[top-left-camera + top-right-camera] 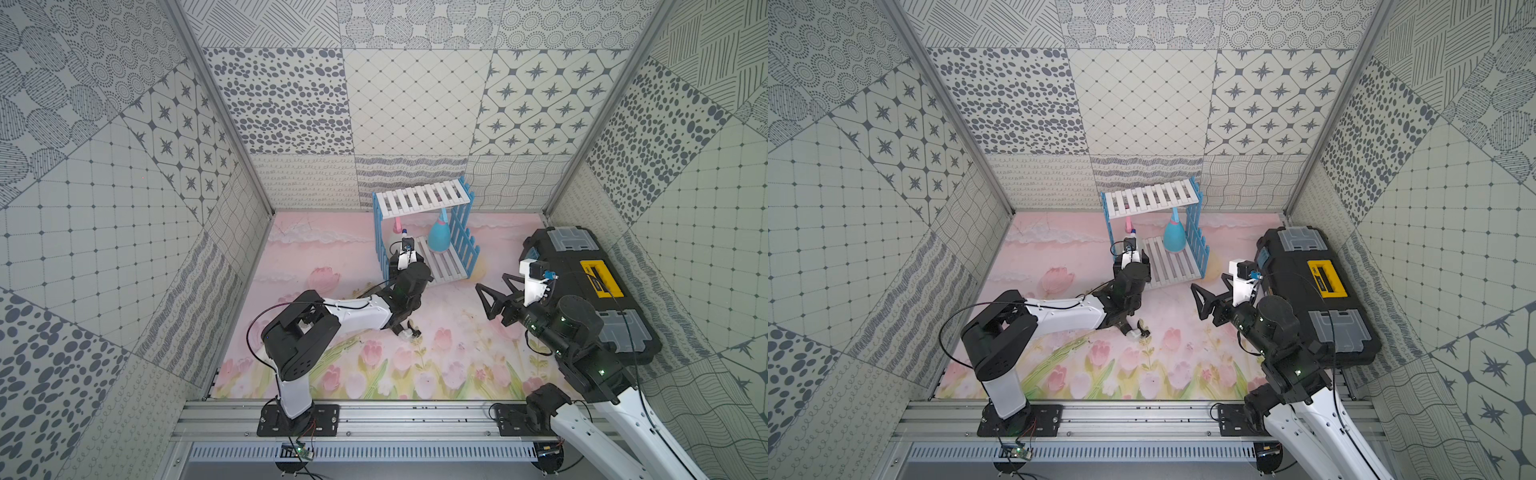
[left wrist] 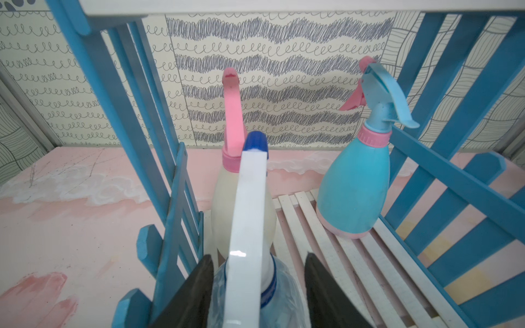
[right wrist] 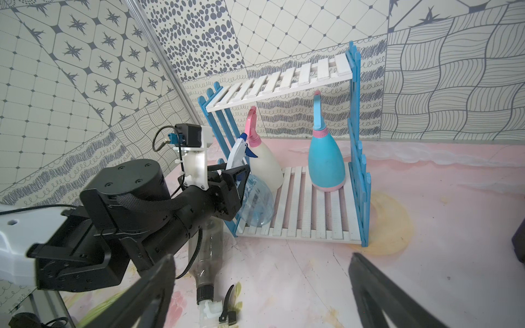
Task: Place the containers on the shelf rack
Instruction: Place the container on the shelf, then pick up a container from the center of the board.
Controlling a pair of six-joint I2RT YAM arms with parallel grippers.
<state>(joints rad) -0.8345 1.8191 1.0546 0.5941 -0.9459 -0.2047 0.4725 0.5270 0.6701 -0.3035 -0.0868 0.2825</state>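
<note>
My left pincer (image 2: 259,255), jaws apart, flanked the neck of the clear bluish rounded spray bottle (image 3: 255,201), which stood upright on the lower slats of the white-and-blue shelf rack (image 3: 356,170). Just beyond this pincer stood the milky white cone bottle (image 3: 265,167), and to its right the opaque light-blue cone bottle (image 2: 352,193). Nearer to me, the smoky dark-grey bottle (image 3: 208,255) lay on the worktop (image 3: 426,269). My right pincer (image 1: 491,280) hung wide apart and empty.
</note>
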